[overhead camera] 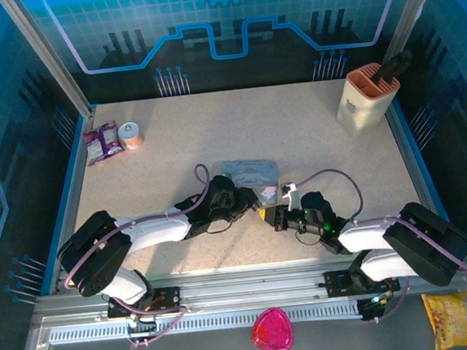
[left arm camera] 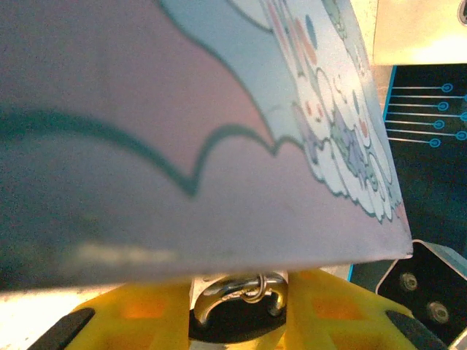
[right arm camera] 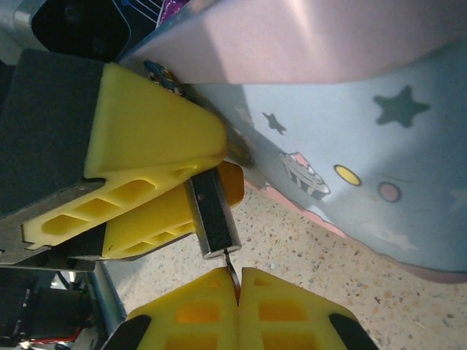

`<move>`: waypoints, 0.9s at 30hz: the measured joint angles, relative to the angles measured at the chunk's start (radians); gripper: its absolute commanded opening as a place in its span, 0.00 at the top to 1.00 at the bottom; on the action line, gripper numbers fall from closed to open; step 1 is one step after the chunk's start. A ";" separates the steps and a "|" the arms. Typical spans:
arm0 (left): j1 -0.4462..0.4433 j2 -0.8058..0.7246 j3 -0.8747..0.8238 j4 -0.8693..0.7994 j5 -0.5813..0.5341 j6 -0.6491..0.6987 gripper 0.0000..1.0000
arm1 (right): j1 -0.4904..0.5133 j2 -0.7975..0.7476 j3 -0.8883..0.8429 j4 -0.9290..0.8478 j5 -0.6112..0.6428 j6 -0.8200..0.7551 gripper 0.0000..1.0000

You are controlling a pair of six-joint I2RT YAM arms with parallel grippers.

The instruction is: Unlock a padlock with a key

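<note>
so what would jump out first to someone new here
Tip to tip at the middle of the table, the left gripper pinches the tiny dark padlock, while the right gripper is shut on a thin key whose tip sits right at the padlock's end. Just behind them lies a pale blue cartoon tin.

2 arms, same build: left arm (overhead camera: 152,228) and right arm (overhead camera: 372,236) are wearing white mid-link shells with bulky black joint housings. Lavender cables (overhead camera: 333,174) are running along each. Black base plates (overhead camera: 150,301) are carrying both. Green LED (overhead camera: 328,226) is glowing on the right wrist. Right fingers (right arm camera: 292,313) and left fingers (right arm camera: 146,138) are showing yellow plastic: wedge-shaped, ribbed cut-outs, black mounts behind.
</note>
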 measured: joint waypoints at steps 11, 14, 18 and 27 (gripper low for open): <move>0.000 0.008 0.000 -0.009 -0.030 0.026 0.80 | 0.000 0.237 -0.039 0.352 -0.010 0.227 1.00; 0.002 0.008 0.000 -0.013 -0.034 0.038 0.68 | 0.001 0.279 -0.039 0.404 -0.011 0.245 1.00; 0.003 0.008 -0.013 0.005 -0.033 0.042 0.59 | 0.015 0.291 -0.039 0.428 -0.009 0.257 1.00; -0.005 -0.013 -0.122 0.119 0.000 0.041 0.45 | 0.036 0.297 -0.035 0.443 0.042 0.332 1.00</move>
